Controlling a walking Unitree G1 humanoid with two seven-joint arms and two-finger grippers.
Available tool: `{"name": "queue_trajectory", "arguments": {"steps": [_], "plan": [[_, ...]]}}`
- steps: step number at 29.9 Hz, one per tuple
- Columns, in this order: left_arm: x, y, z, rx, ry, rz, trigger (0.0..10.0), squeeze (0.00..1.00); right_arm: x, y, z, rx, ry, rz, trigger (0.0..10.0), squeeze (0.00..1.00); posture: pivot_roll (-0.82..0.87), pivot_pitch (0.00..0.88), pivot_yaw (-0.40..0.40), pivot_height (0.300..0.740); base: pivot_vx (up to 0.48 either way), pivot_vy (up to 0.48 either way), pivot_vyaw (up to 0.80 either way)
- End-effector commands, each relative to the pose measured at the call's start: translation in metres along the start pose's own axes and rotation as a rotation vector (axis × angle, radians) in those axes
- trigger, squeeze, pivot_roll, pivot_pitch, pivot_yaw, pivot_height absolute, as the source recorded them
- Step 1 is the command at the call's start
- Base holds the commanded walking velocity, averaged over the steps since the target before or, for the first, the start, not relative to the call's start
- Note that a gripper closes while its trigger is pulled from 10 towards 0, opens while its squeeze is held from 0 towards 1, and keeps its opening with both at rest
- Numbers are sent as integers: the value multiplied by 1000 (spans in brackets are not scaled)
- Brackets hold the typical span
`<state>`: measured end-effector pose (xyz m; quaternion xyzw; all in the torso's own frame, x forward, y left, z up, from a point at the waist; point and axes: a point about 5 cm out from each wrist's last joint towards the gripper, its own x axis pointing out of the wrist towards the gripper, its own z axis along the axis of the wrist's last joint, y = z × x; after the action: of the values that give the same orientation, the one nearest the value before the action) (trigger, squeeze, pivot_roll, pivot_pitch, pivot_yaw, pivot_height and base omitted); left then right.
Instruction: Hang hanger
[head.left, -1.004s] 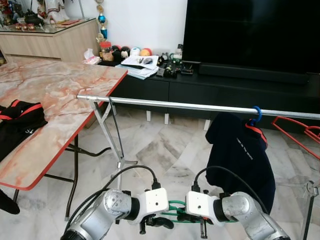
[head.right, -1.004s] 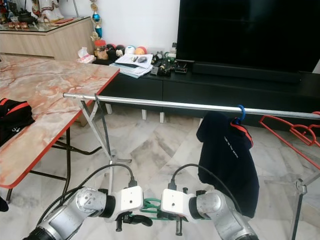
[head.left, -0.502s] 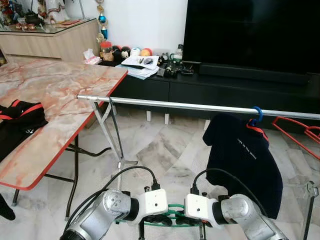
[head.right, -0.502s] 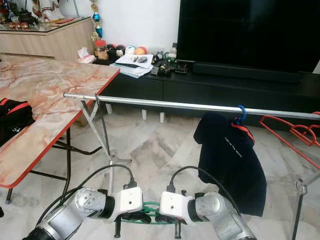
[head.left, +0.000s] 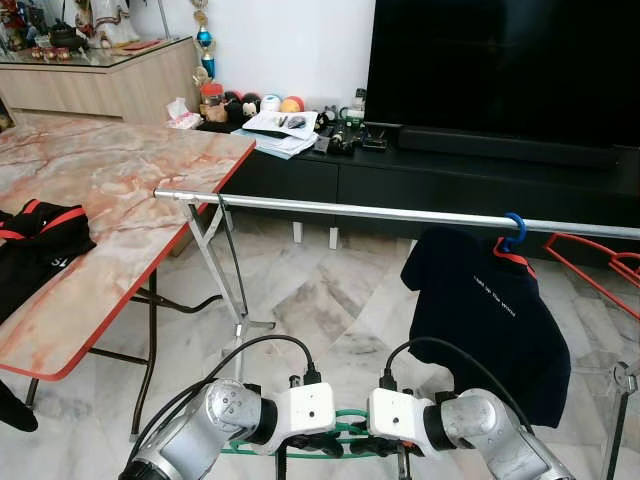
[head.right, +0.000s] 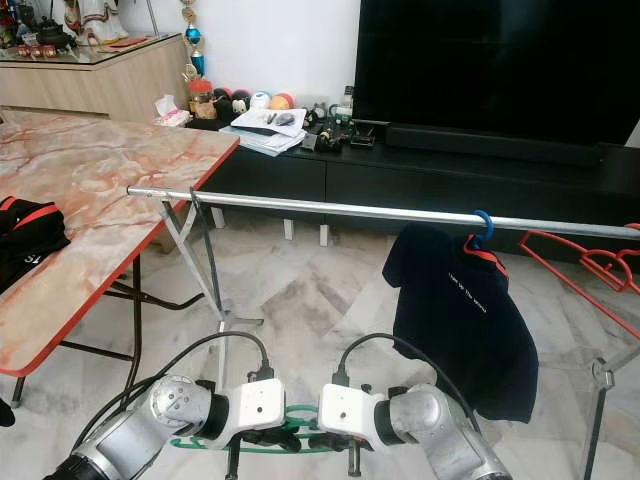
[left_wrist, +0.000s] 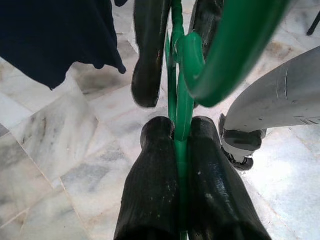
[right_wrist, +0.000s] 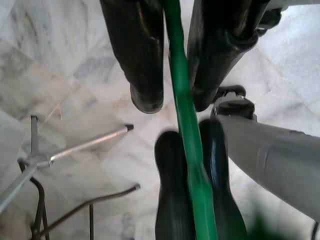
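A green hanger (head.left: 349, 414) sits low in front of me between both grippers, with the floor below it. My left gripper (left_wrist: 181, 127) is shut on its thin bar (left_wrist: 181, 115). Facing it, my right gripper (right_wrist: 175, 100) has its fingers on either side of the same bar (right_wrist: 192, 170), with a narrow gap on one side. Beyond, a silver clothes rail (head.left: 400, 213) runs across the room. A dark T-shirt (head.left: 490, 310) hangs on it from a blue-hooked hanger (head.left: 514, 228) towards the right.
A marble-topped table with a red edge (head.left: 110, 190) stands on the left, with a black and red garment (head.left: 35, 245) on it. A red hanger (head.left: 600, 265) is at the far right of the rail. A black TV console (head.left: 450, 180) lies behind.
Both grippers and the green hanger have shifted slightly. The dark T-shirt on the rail has turned to show more of its front, its hem swinging to the right.
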<state>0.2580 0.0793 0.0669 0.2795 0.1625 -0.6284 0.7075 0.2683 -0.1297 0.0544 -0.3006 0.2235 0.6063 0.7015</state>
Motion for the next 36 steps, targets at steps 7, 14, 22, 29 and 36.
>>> {"name": "queue_trajectory", "arguments": {"steps": [7,14,22,29,36], "plan": [[-4,10,-14,66,104,78,0,0,-12,-3,3,-47,1,27,10000,1000,111,0,-4,740,0,0,0],[-10,15,-31,74,205,156,0,0,-31,-11,-17,-46,106,-24,10000,965,114,0,-4,740,0,0,0],[-24,16,-56,-4,313,366,314,0,-89,-49,-60,259,66,-585,10000,0,104,0,1,740,0,0,0],[-19,15,-50,-144,264,533,10000,0,-88,-35,-110,627,88,-943,10000,0,112,0,5,740,0,0,0],[-30,8,-42,-363,81,746,10000,0,-54,35,-160,1101,242,-1145,10000,0,132,0,9,740,0,0,0]]}}
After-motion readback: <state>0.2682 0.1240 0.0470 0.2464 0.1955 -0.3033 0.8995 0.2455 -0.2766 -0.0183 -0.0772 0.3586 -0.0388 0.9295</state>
